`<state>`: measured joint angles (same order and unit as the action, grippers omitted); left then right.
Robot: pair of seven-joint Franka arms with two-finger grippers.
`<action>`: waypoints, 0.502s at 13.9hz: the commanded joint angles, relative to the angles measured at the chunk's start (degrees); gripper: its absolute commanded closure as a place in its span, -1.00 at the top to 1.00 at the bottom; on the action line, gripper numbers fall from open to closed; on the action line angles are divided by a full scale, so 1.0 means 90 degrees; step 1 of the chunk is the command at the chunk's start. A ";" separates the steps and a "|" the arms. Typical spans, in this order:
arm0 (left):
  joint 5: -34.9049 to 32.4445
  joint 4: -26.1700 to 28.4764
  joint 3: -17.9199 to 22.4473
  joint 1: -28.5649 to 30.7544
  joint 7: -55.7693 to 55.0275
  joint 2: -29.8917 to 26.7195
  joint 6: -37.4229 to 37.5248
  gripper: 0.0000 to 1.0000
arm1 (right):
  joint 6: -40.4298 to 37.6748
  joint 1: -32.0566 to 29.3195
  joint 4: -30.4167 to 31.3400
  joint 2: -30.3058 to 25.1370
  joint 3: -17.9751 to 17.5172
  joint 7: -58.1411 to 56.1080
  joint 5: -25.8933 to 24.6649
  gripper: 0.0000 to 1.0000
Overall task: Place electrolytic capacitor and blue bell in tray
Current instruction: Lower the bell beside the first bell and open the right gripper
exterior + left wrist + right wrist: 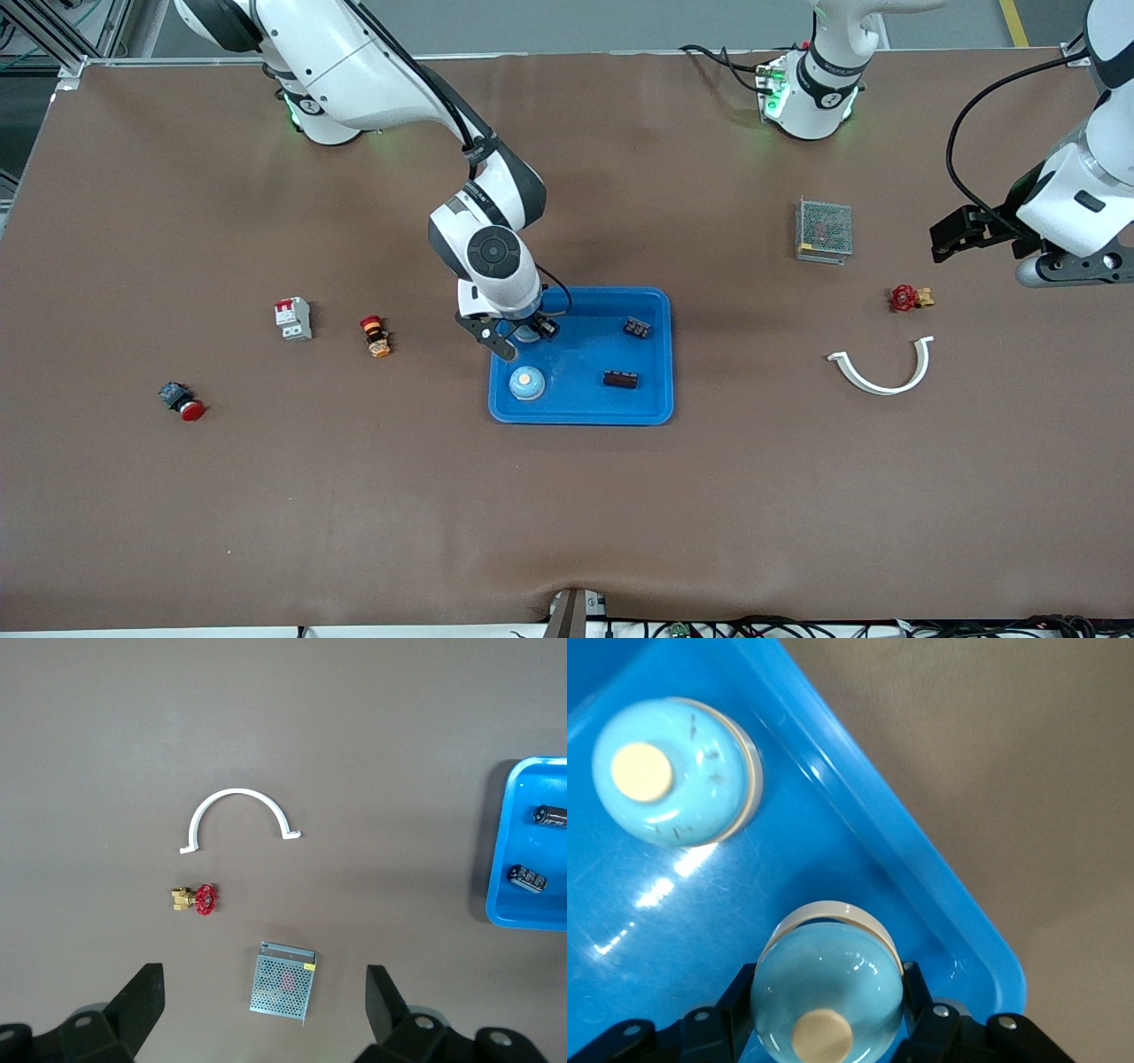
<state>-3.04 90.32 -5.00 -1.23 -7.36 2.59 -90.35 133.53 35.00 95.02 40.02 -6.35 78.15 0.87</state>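
Note:
The blue tray [580,416] lies mid-table. My right gripper [524,335] is shut on a light-blue bell [529,333] with a cream button, low over the tray's corner nearest the right arm's base; its fingers [735,1005] press the dome's [827,988] sides. A second blue bell [526,383] [671,771] sits in the tray, nearer the front camera. Two dark electrolytic capacitors [620,379] [636,327] lie in the tray toward the left arm's end. My left gripper [948,237] [264,979] hangs open and empty, high over the table at the left arm's end.
Toward the left arm's end lie a grey mesh box [824,230], a red-handled brass valve [908,298] and a white curved clip [881,368]. Toward the right arm's end lie a white breaker [293,319], a red-orange button [376,336] and a red push button [182,400].

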 commanded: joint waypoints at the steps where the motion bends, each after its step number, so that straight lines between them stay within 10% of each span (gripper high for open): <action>1: -0.0112 0.0062 0.0008 -0.0020 -0.0051 -0.0064 -0.0079 1.00 | -0.0023 0.0066 -0.0138 0.0084 0.0041 -0.0021 0.0050 -1.00; 7: -0.0112 0.0062 0.0018 -0.0020 -0.0042 -0.0064 -0.0079 1.00 | 0.0016 0.0066 -0.0177 0.0192 0.0041 -0.0011 0.0059 -1.00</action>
<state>-3.04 90.33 -5.00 -1.23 -7.36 2.59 -90.35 133.69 35.14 95.00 40.62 -6.31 78.15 0.87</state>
